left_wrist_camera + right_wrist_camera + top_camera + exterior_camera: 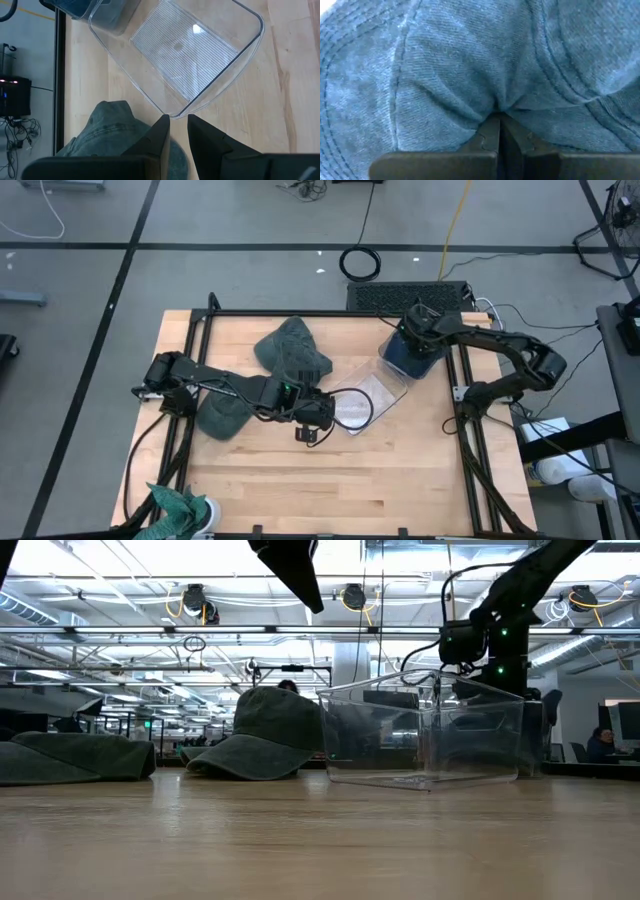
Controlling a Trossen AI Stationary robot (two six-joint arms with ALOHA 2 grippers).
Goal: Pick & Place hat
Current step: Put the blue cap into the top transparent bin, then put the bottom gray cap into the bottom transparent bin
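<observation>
Your right end effector has pinched shut on the blue hat at the table's far right edge: grasp step. Next, lift it clear toward the clear bin. Your left end effector, nearly closed and empty, waits beside that bin.

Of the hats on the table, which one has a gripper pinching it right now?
The blue hat at the far right edge, pinched by the right gripper. The green hats lie untouched.

I count three hats: two dark green hats on the counter, one and another, and one blue hat. Two clear bins.
</observation>
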